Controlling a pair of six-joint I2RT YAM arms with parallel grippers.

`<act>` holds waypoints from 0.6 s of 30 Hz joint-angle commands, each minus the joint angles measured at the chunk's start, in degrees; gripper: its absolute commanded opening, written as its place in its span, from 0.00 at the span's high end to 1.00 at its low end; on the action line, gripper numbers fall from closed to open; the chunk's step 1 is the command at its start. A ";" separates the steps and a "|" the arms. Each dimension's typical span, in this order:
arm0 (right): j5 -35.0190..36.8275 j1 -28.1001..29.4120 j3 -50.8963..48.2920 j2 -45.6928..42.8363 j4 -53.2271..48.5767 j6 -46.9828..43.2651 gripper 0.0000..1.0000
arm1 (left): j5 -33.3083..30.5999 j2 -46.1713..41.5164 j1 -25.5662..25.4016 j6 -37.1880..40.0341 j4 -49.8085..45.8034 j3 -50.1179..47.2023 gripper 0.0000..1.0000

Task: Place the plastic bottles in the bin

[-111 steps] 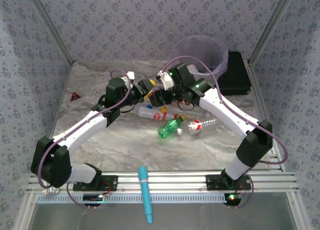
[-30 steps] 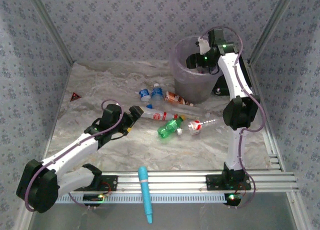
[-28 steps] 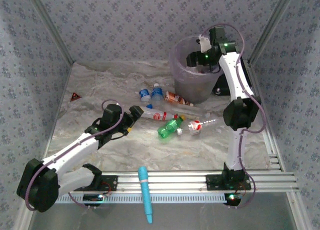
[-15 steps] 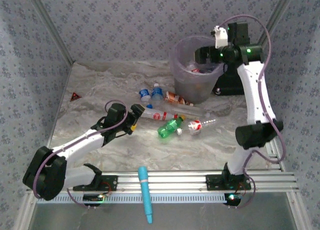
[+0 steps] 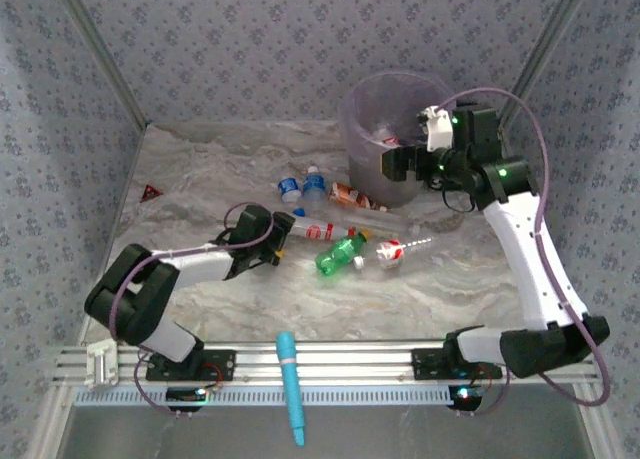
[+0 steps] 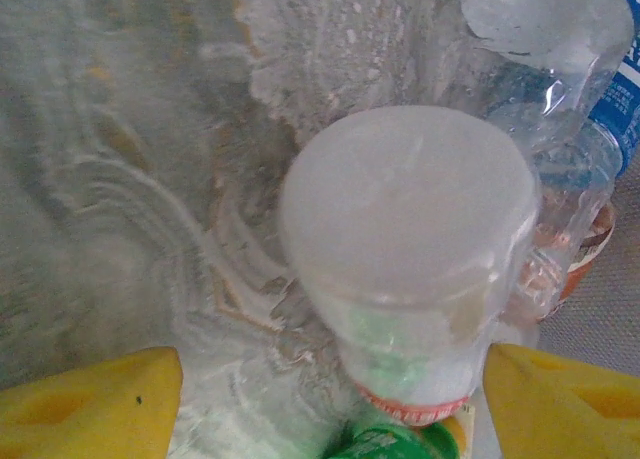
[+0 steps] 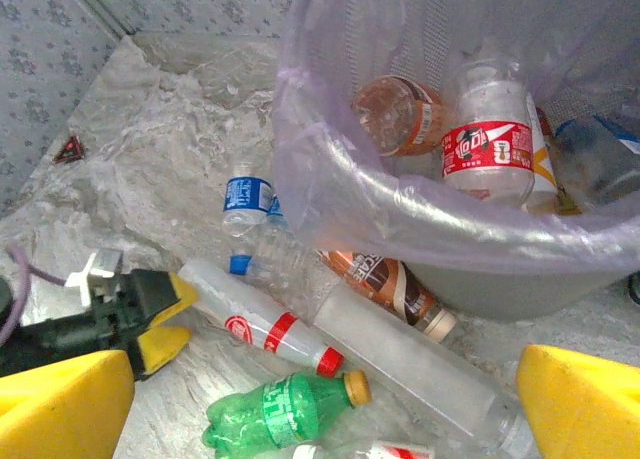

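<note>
Several plastic bottles lie loose in front of the bin [image 5: 372,145], a tall translucent pale-purple tub. A white bottle with a red label [image 5: 312,229] lies nearest my left gripper [image 5: 281,236]. In the left wrist view its round base [image 6: 405,219] sits between the yellow fingers [image 6: 95,409], with a gap on the left side. The left gripper [image 6: 333,364] is open around that base. A green bottle [image 7: 285,411] lies just past it. My right gripper [image 5: 393,163] hangs open in front of the bin's wall, nothing between its fingers [image 7: 590,404]. Inside the bin [image 7: 400,214] lie a brown bottle [image 7: 398,114] and a white red-labelled one [image 7: 490,147].
Two blue-labelled bottles [image 5: 302,185], a brown one [image 5: 350,195], a long clear one [image 5: 378,216] and a small red-labelled one [image 5: 394,252] crowd the floor by the bin. A light-blue pen-shaped tool [image 5: 290,384] lies across the front rails. A red triangle [image 5: 150,191] marks the left.
My right arm has risen and moved from over the middle of the floor to the bin, jaws wide. My left gripper has slid forward onto the white bottle's base and its jaws have widened.
</note>
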 commanded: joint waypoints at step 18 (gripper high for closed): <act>-1.08 -0.64 -9.15 -10.49 1.17 1.42 0.00 | -4.57 9.44 0.36 -3.40 3.54 7.57 0.45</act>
